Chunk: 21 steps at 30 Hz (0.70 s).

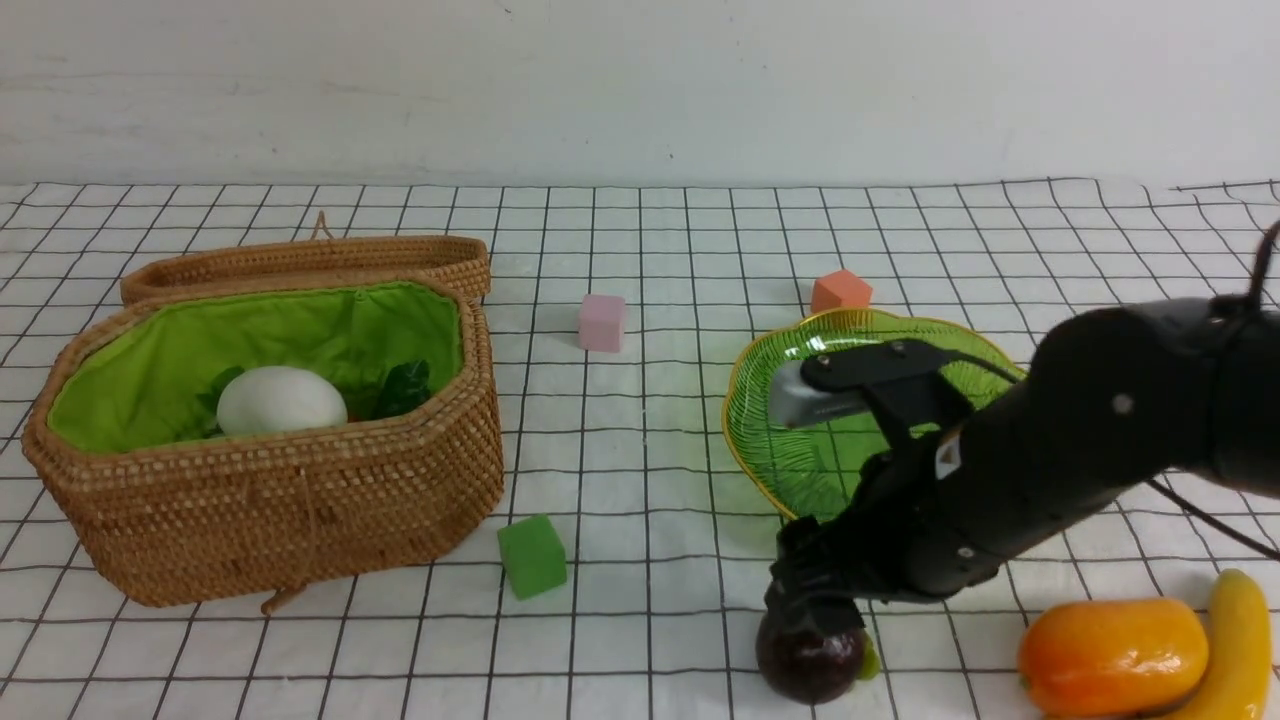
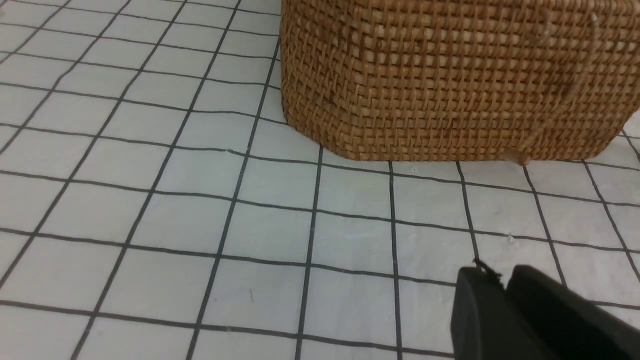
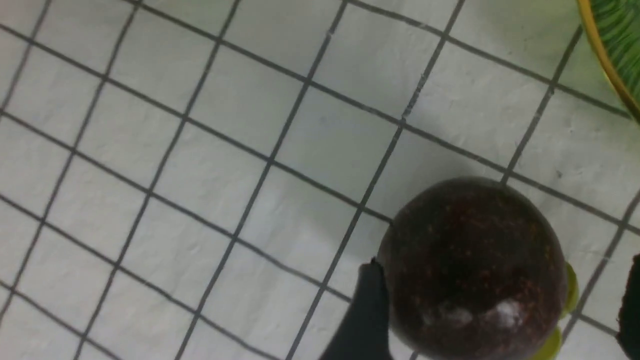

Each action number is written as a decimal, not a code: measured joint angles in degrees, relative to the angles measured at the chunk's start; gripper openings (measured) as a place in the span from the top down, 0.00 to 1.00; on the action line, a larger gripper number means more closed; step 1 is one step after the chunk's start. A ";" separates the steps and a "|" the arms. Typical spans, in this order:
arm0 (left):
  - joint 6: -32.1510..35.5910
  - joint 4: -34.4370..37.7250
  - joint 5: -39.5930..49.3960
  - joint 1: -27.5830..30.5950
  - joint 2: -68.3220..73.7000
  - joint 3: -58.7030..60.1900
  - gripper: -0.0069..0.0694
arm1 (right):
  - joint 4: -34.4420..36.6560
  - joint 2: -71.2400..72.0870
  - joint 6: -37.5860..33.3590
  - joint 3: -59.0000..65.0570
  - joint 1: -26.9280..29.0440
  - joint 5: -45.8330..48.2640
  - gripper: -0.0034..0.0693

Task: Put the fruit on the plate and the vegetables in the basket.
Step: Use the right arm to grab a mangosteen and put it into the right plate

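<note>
A dark purple-brown round fruit [image 1: 810, 660] lies on the checked cloth in front of the green glass plate [image 1: 770, 440]. My right gripper [image 1: 815, 610] reaches down over it and stands open. In the right wrist view the fruit [image 3: 475, 260] lies between the fingers [image 3: 367, 320], one beside it and the other apart from it. An orange mango [image 1: 1112, 655] and a yellow banana [image 1: 1240, 640] lie together at the front right. In the wicker basket [image 1: 300, 520] at the left lie a white radish [image 1: 280, 400] and green leaves [image 1: 405, 388]. My left gripper [image 2: 502, 280] is shut and empty, low over the cloth near the basket's wall [image 2: 450, 75].
A pink cube [image 1: 601, 322] sits left of the plate and an orange cube [image 1: 840, 291] behind it. In front of the basket's right corner lies a green cube [image 1: 532, 555]. The basket's lid [image 1: 310, 262] lies open behind it. My right arm crosses over the plate's front half.
</note>
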<state>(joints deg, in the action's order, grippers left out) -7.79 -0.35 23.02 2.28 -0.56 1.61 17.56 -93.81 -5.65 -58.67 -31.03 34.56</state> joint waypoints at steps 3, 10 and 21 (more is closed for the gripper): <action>0.00 0.00 0.00 0.00 0.00 0.00 0.81 | 0.17 -3.04 -1.16 0.00 0.00 -0.65 0.10; 0.00 0.00 0.00 0.00 0.00 0.00 0.81 | 1.00 -5.80 -2.66 -0.77 -0.06 0.10 0.19; 0.00 0.00 0.00 0.00 0.00 0.00 0.80 | 1.43 -1.64 -2.77 -3.70 1.65 3.86 0.19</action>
<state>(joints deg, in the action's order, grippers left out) -7.79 -0.35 23.02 2.28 -0.56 1.61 18.99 -95.45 -8.42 -62.38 -29.38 38.41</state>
